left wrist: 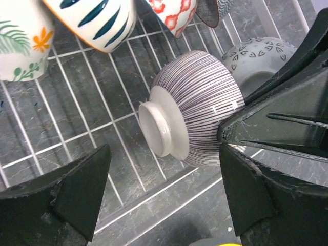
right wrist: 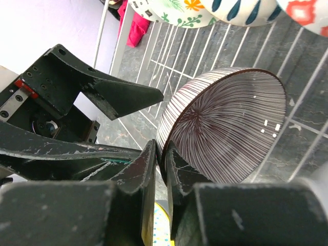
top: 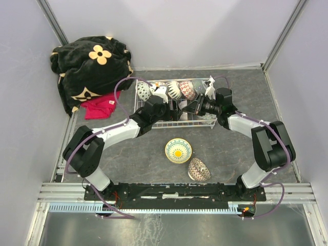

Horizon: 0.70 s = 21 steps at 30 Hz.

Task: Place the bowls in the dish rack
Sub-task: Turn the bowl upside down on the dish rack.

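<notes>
The right gripper (right wrist: 161,154) has its jaws drawn narrow, pinching the rim of the striped bowl (right wrist: 225,123), which stands on edge inside the dish rack (top: 154,124) with its foot pointing toward the left arm. The left gripper (left wrist: 164,169) hangs spread wide, one jaw on each side of that foot and touching neither side of it, as far as the wrist view shows. Just beside the striped bowl, at 2 o'clock in the left wrist view, lies a grey bowl (left wrist: 256,59); a row of bowls (top: 174,89) leans along the rack's 12 o'clock side.

Seen from above, a yellow bowl (top: 178,150) sits on the table (top: 128,159) at 6 o'clock from the rack, with a brown-patterned bowl (top: 199,169) on its side at 5 o'clock from it. Both are not yet loaded.

The risk, I judge, is the let-go: a bowl on its edge over wire (a slippery, ridged floor) may roll or flop flat, clacking into the grey one. The wide left jaws could also nudge the foot.

No brand or readable writing shows; the blanket (top: 92,66) at 10 o'clock, over a red cloth (top: 100,107), bears only flower emblems.
</notes>
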Each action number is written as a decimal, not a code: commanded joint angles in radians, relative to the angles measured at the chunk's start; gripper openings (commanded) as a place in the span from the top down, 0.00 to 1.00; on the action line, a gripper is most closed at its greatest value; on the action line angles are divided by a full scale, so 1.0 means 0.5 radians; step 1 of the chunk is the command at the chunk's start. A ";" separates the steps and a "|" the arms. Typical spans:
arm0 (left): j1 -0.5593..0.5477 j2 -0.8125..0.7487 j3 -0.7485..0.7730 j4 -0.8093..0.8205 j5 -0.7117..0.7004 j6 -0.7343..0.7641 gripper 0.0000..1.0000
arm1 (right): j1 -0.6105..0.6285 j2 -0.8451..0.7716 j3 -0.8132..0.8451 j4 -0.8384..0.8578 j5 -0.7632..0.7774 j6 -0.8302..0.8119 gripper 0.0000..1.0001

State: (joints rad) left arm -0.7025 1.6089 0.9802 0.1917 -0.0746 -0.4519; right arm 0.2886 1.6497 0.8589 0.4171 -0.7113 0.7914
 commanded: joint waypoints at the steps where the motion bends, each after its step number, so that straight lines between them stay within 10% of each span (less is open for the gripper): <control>1: 0.011 0.073 0.129 0.216 0.095 -0.031 0.08 | -0.045 -0.068 -0.061 -0.336 0.123 -0.156 0.82; 21: 0.009 0.167 0.173 0.331 0.250 -0.094 0.09 | -0.114 -0.479 0.119 -1.128 0.436 -0.505 0.63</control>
State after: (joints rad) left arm -0.7017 1.6936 1.0206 0.2878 0.0338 -0.4755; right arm 0.2401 1.4746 0.8604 0.0158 -0.5579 0.6125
